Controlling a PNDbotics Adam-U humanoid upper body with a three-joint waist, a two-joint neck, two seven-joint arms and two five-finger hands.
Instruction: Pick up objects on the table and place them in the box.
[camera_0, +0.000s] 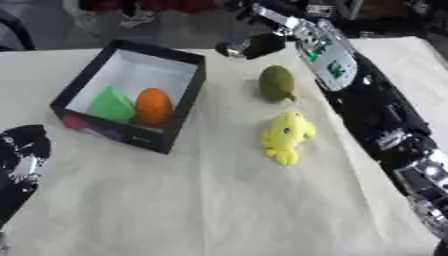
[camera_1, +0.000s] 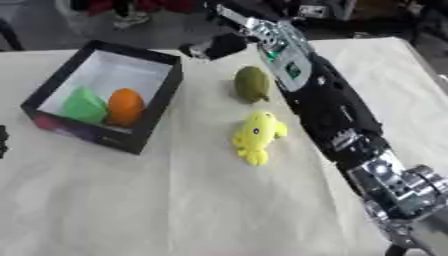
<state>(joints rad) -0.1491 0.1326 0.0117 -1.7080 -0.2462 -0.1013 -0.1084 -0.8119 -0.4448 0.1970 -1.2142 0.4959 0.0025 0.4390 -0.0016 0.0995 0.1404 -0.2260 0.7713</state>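
A pale cloth (camera_0: 201, 200) covers the table, and beyond its far edge lies grey floor (camera_0: 175, 27) with something red (camera_0: 166, 5).

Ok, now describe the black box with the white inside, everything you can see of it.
The open-topped square box, black outside and white inside, looks like cardboard, with a pink and purple patch low on its near wall. It stands upright on the cream tablecloth, on the robot's left side of the table, turned corner-on. Inside, against the near wall, lie a green rounded object and an orange egg-shaped object, side by side. Neither hand touches it.
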